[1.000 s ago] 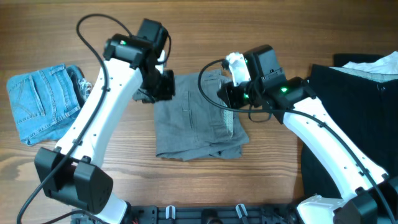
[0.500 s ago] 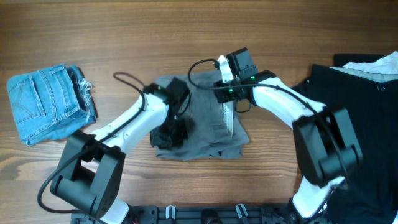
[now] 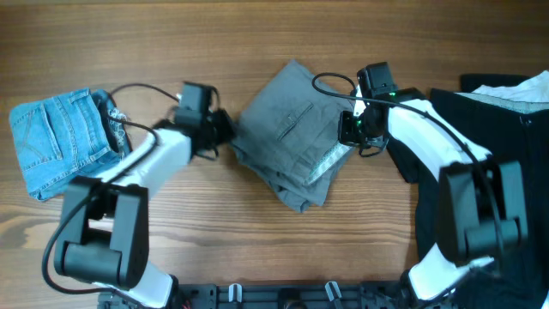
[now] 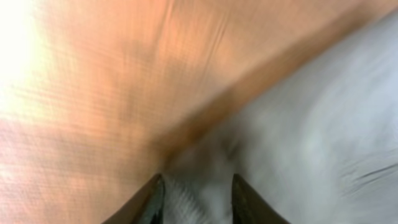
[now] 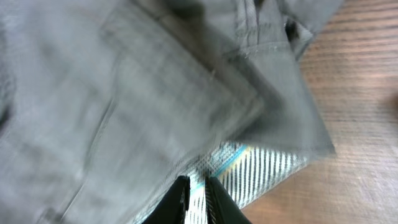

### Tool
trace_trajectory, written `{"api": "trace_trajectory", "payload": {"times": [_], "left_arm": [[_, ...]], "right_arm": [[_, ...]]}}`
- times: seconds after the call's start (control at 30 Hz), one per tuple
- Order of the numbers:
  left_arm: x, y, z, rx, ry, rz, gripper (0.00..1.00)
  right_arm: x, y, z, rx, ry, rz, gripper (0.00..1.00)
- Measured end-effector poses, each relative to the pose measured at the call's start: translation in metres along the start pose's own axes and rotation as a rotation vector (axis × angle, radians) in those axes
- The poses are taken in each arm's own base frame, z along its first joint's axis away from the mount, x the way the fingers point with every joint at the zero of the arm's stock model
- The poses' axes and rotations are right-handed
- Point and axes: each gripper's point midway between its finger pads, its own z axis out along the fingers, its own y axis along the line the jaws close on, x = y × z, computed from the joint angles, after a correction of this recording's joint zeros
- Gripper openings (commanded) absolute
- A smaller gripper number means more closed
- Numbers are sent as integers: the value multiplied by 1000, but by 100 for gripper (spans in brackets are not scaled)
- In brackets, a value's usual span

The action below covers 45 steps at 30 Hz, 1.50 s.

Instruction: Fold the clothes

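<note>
The grey trousers (image 3: 287,142) lie folded and skewed in the middle of the bench (image 3: 257,34), between the two arms. The left claw (image 3: 223,133) is open at their left edge, grey cloth filling the gap between its fingers (that wrist view is badly blurred). The right claw (image 3: 350,144), nearly closed, is over the striped pocket lining (image 5: 264,171) at their right edge. Denim shorts (image 3: 60,142) lie far left, a black garment (image 3: 480,163) far right.

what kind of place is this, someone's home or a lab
Probably a robotics lab bench rather than a home. The left arm and right arm work at a bare wooden table, with practice laundry laid out: grey trousers, denim shorts and a black garment.
</note>
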Motion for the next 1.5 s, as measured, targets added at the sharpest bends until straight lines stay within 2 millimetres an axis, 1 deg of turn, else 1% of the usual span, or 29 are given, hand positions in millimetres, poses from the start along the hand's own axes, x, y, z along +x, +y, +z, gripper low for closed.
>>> {"api": "trace_trajectory", "payload": {"times": [0.07, 0.1, 0.13, 0.17, 0.2, 0.23, 0.3, 0.37, 0.4, 0.43, 0.47, 0.53, 0.6, 0.63, 0.73, 0.77, 0.83, 0.93, 0.97, 1.03, 1.07, 1.1, 1.13, 1.2, 1.23, 1.27, 1.4, 1.47, 1.5], "left_arm": [[-33, -14, -17, 75, -25, -7, 43], [-47, -24, -29, 121, -22, -9, 60], [-53, -34, -39, 165, 0, -9, 69], [-50, -40, -46, 203, 44, -8, 81], [-42, -45, -50, 232, 96, -17, 88], [-25, -49, -54, 257, 174, -27, 92], [7, -49, -57, 242, 304, -56, 100], [34, -48, -57, 210, 391, -62, 100], [49, -49, -56, 194, 428, -50, 100], [59, -50, -54, 187, 449, -41, 100], [71, -50, -50, 179, 470, -27, 100], [88, -48, -41, 171, 492, -20, 100], [106, -44, -29, 156, 503, -37, 100], [110, -42, -25, 148, 500, -50, 100], [121, -38, -4, 136, 454, -151, 100], [123, -40, 1, 152, 445, -183, 100], [118, -52, 7, 206, 407, -212, 99], [118, -66, 15, 260, 392, -221, 98], [118, -73, 17, 285, 393, -216, 96], [118, -86, 25, 341, 388, -196, 87], [117, -93, 29, 371, 386, -190, 77], [115, -100, 35, 405, 386, -178, 58], [114, -101, 40, 422, 378, -171, 38], [113, -103, 48, 441, 370, -163, 15], [115, -98, 53, 435, 373, -161, 7], [116, -95, 57, 428, 372, -156, 4], [117, -89, 58, 438, 366, -87, 4], [115, -84, 55, 446, 384, -76, 4], [113, -78, 51, 447, 395, -82, 4]], "right_arm": [[-4, 16, -21, -65, -47, -79, 24], [-5, 28, -36, -112, -78, -134, 24], [-5, 34, -43, -136, -92, -165, 24], [-5, 39, -47, -156, -98, -190, 24], [-4, 42, -47, -165, -97, -200, 24], [-4, 43, -44, -172, -92, -209, 24], [-7, 42, -34, -170, -86, -207, 23], [-7, 35, -17, -145, -55, -168, 19], [-3, 29, -4, -127, -19, -132, 18], [2, 22, 11, -107, 22, -96, 18], [6, 19, 20, -95, 47, -73, 18], [10, 14, 33, -83, 82, -42, 19], [11, 13, 36, -82, 87, -31, 19], [11, 13, 36, -82, 86, -29, 20], [10, 14, 36, -83, 85, -28, 20], [10, 14, 36, -83, 85, -28, 19], [10, 14, 36, -83, 85, -25, 20], [10, 14, 36, -83, 85, -22, 20], [10, 14, 36, -83, 85, -21, 19], [10, 14, 36, -83, 84, -22, 19], [10, 14, 36, -83, 84, -22, 20], [10, 14, 36, -83, 84, -22, 19], [10, 14, 36, -83, 84, -22, 19], [10, 14, 36, -83, 83, -21, 18], [10, 14, 36, -83, 83, -22, 16], [10, 14, 36, -82, 84, -21, 15], [22, 9, 33, -65, 134, -4, 15], [29, 6, 25, -56, 160, -6, 15], [31, 6, 18, -54, 159, -12, 16]]}}
